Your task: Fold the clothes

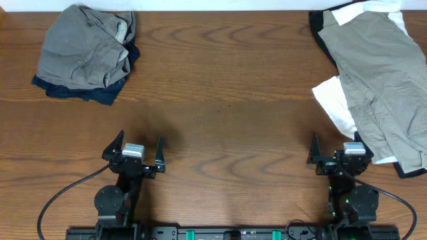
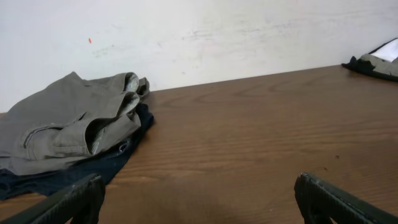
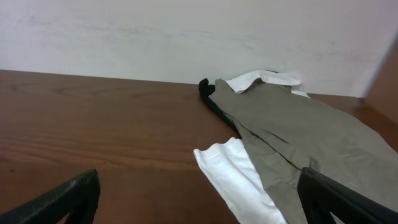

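Folded grey shorts (image 1: 85, 47) lie on a navy garment (image 1: 100, 92) at the back left; they also show in the left wrist view (image 2: 68, 124). At the right a khaki-beige garment (image 1: 383, 73) lies spread over a white one (image 1: 335, 103) and a black one (image 1: 319, 37); the right wrist view shows the khaki (image 3: 298, 134) and the white (image 3: 239, 177). My left gripper (image 1: 137, 152) is open and empty near the front edge. My right gripper (image 1: 339, 150) is open and empty, just in front of the white cloth.
The wooden table (image 1: 220, 100) runs between the two piles. A white wall (image 2: 205, 31) stands behind the far edge. Cables (image 1: 60, 200) trail from the arm bases at the front.
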